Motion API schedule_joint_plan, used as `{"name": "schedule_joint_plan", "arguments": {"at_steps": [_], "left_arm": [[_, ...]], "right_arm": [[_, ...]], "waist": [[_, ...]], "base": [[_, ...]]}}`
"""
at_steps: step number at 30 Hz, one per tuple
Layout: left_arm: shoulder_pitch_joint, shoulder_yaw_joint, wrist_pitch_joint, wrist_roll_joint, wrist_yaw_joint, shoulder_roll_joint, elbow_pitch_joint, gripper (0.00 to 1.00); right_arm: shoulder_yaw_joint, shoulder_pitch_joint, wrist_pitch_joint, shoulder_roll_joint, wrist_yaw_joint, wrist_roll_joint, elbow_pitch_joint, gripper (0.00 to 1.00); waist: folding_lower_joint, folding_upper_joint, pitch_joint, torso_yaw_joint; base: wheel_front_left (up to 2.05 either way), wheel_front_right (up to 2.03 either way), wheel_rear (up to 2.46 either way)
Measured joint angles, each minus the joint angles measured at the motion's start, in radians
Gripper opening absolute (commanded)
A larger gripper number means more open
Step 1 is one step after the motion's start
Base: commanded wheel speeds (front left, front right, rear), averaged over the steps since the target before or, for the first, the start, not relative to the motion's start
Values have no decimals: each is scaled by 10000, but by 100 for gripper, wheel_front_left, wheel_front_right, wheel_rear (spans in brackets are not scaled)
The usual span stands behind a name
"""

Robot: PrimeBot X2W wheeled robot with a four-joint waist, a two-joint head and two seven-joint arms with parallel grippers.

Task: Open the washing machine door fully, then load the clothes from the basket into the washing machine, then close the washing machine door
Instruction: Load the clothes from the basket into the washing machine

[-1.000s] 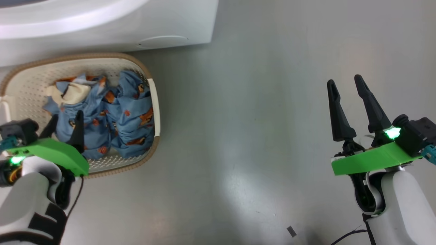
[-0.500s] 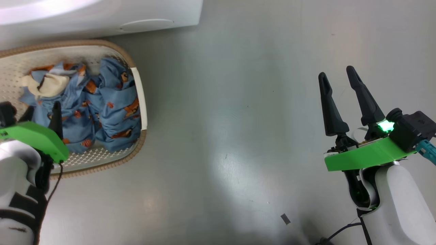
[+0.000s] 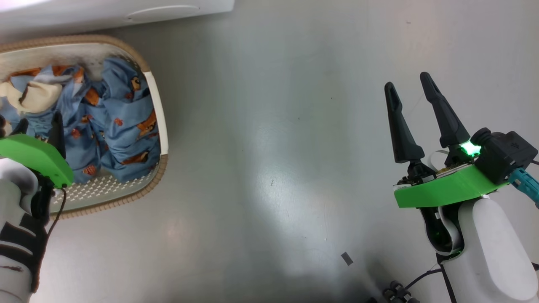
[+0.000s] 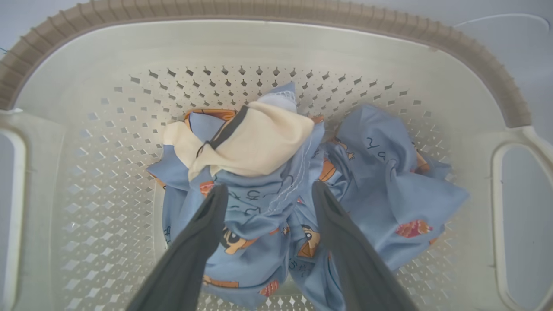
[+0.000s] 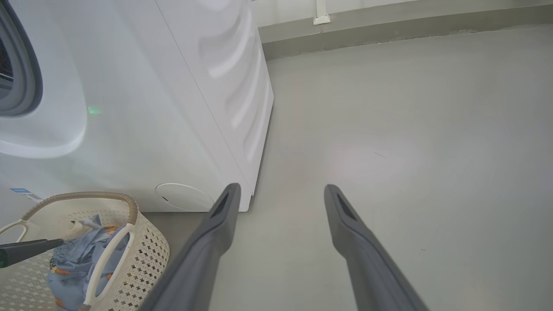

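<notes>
Crumpled light-blue clothes [image 4: 268, 203] fill the cream basket [image 4: 268, 47].

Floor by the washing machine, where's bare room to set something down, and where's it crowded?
Widest free patch: the grey floor between the basket and the right end effector, up to the washing machine. Crowded: inside the basket, where the clothes heap fills the middle under the open left end effector; only thin perforated strips along its walls are bare.

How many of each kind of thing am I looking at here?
Washing machine: 1
Basket: 1
Heap of clothes: 1, garments inside uncountable
Robot hands: 2, left hand and right hand, both open
Small dark scrap: 1
Total: 6
</notes>
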Motion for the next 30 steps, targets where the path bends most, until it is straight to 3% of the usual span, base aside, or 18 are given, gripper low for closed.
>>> {"name": "schedule_joint_plan", "arguments": {"at_steps": [30], "left_arm": [[-785, -671, 318, -213, 0, 585, 221, 100]], "right_arm": [[362, -330, -25, 159, 0, -81, -222, 100]], "waist": [[0, 0, 863, -391]], "base": [[0, 0, 0]]}}
